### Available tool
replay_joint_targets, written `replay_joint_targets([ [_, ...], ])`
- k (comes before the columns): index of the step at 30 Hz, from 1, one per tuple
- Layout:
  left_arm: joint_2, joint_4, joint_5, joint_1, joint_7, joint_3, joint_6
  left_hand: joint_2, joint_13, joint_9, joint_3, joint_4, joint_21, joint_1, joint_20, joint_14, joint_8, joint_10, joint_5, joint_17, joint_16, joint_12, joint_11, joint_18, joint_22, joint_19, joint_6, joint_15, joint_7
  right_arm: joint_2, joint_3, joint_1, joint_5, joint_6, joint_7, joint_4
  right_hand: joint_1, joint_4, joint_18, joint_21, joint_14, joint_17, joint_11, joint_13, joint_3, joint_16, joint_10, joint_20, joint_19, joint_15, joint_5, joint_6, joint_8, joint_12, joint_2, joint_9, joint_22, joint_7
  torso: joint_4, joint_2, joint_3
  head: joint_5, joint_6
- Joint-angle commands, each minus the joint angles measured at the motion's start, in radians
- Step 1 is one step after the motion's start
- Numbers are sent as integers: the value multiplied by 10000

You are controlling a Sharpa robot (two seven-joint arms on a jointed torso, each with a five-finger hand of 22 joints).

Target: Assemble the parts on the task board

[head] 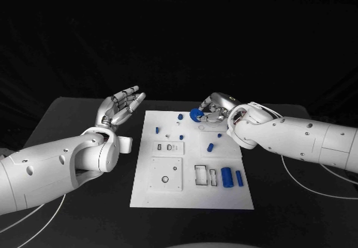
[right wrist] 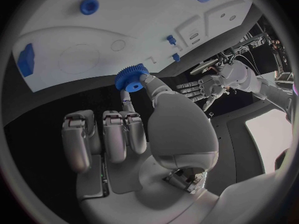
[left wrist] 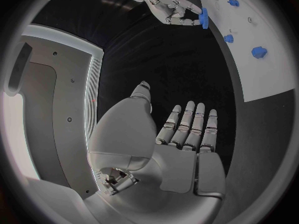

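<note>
The white task board [head: 192,191] lies in the middle of the black table, with several small blue parts on it. My right hand [head: 212,109] hovers over the board's far right corner and pinches a blue gear [head: 197,114] between thumb and a finger; the right wrist view shows the toothed gear [right wrist: 132,78] at the fingertips, above the board [right wrist: 93,40]. My left hand [head: 121,106] is raised beside the board's far left edge, fingers straight and apart, holding nothing; in the left wrist view this hand [left wrist: 181,134] is flat, with the right hand [left wrist: 176,9] and gear [left wrist: 204,18] beyond it.
Two blue cylinders [head: 226,177] stand side by side near the board's near right, next to rectangular recesses [head: 202,175]. A blue piece [head: 210,147] lies mid-board, and small blue pegs [head: 157,129] sit toward the far left. A white cable [head: 313,181] runs across the table at right.
</note>
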Motion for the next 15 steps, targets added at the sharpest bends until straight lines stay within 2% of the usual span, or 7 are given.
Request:
replay_joint_targets([
  [1, 33, 2, -67, 6, 113, 7, 162, 71, -10, 4, 71, -6, 18, -1, -3, -49, 50, 6, 17, 6, 40, 11, 49, 169, -9, -63, -4, 13, 1182, 226, 7, 7, 77, -49, 368, -51, 144, -31, -67, 44, 1060, 2630, 70, 2634, 69, 41, 1048, 64, 1029, 61, -5, -56, -16, 28, 4, 21, 2635, -15, 3, 1, -1, 36, 21],
  [5, 34, 2, -67, 5, 112, 7, 151, 75, -10, 4, 70, -6, 15, 1, -2, -50, 49, 5, 17, 6, 41, 11, 49, 168, -11, -72, -7, 14, 1182, 522, 10, 6, -50, -28, 421, -181, 146, -38, -67, 44, 1060, 2630, 72, 2634, 76, 41, 1048, 65, 1029, 62, -31, -56, -26, 28, 5, 16, 2635, -13, -1, 6, -13, 54, 21],
  [15, 35, 44, -67, 6, 111, 7, 141, 75, -10, 4, 70, -6, 15, 1, -2, -50, 49, 5, 17, 6, 41, 11, 49, 168, -11, -72, -7, 14, 1182, 1237, 11, -75, -487, 15, 496, -726, 130, -51, -67, 44, 1060, 2630, 81, 2634, 90, 41, 1048, 72, 1029, 68, -150, -38, -54, 28, 12, 1, 2635, -3, 4, 18, -9, 100, 2],
])
